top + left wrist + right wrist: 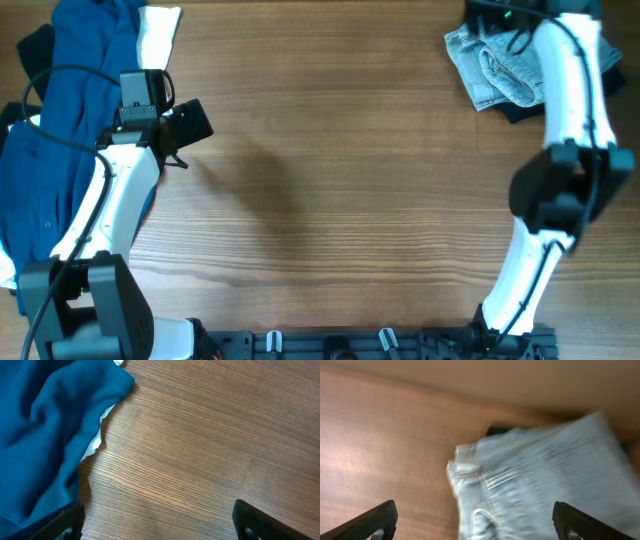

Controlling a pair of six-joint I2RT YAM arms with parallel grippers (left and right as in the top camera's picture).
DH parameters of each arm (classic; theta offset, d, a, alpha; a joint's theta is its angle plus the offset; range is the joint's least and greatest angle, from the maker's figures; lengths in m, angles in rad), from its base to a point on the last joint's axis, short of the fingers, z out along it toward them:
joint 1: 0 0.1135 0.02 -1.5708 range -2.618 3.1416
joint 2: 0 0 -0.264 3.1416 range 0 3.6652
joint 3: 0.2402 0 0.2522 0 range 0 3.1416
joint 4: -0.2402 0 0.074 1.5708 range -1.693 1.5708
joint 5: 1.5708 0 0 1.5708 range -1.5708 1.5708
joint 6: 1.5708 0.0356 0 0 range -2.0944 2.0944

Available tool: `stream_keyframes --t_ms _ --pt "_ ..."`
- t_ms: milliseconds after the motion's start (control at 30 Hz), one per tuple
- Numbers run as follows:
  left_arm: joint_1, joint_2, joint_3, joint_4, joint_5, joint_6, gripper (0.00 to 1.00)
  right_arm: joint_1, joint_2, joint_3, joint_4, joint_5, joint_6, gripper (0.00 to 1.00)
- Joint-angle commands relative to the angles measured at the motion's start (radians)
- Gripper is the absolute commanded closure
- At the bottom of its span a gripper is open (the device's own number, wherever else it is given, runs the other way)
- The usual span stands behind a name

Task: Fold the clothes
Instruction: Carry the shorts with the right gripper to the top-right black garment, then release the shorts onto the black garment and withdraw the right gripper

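The left gripper (157,517) hangs over the bare table (330,180), fingers spread with nothing between them, probably parked beside the blue shirt (60,130), which is no part of the job. Farther off, the right gripper (474,512) gapes wide well above the jeans (492,65), which lie bunched at the far right corner; it seems to be lining up a grab. Blur smears the denim, the arm hides this gripper from overhead, and a black garment (512,112) peeks out beneath.

The left gripper (159,527) is spread wide by the table's (340,180) left edge. The right gripper (476,527) is spread wide at its far right corner.
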Motion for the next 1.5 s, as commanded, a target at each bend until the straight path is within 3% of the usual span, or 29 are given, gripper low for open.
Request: stream_keyframes --t_ms 0,233,500,600,833,1033,1200,1467 --pt "0.003 0.005 0.000 0.002 -0.013 0.002 0.00 -0.074 -0.067 0.010 0.019 -0.024 0.025 0.00" --pt "0.003 0.005 0.000 0.029 -0.013 0.002 0.00 -0.302 0.177 0.004 0.007 -0.040 0.099 0.00" --pt "0.003 0.005 0.000 0.036 -0.013 0.002 0.00 -0.372 0.387 0.005 -0.063 -0.078 0.154 0.00" --pt "0.003 0.005 0.000 0.035 -0.013 0.002 0.00 -0.372 0.282 0.007 -0.082 -0.097 0.152 0.00" --pt "0.003 0.005 0.000 0.035 -0.013 0.002 0.00 -0.368 -0.224 0.007 -0.173 -0.159 0.154 0.00" --pt "0.003 0.005 0.000 0.035 -0.013 0.002 0.00 -0.296 -0.515 0.007 -0.377 -0.600 0.089 0.00" --pt "0.003 0.005 0.000 0.035 -0.013 0.002 0.00 -0.274 -0.628 0.007 -0.404 -0.599 0.134 0.00" --pt "0.003 0.005 0.000 0.035 -0.013 0.002 0.00 -0.269 -0.615 0.003 -0.400 -0.573 0.106 0.00"
